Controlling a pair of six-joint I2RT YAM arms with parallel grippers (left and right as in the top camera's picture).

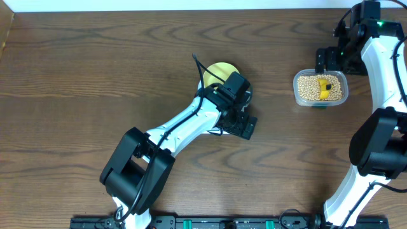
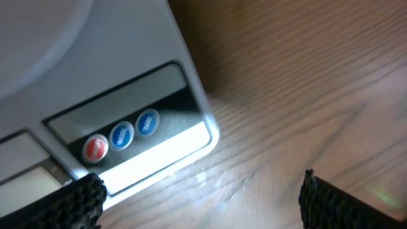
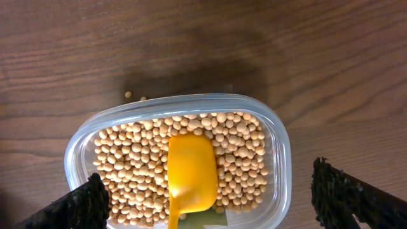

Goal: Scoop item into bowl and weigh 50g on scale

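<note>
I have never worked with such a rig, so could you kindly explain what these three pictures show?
Two jointed robot arms work at a wooden table. The overhead picture looks down on both; the other two come from a camera on each wrist. The left end effector, open, is by the button end of the scale; the bowl, partly hidden by that arm, seems to stand on it. The right end effector, open, hangs over a clear tub of beans with a yellow scoop lying in it. Nothing is held.
</note>
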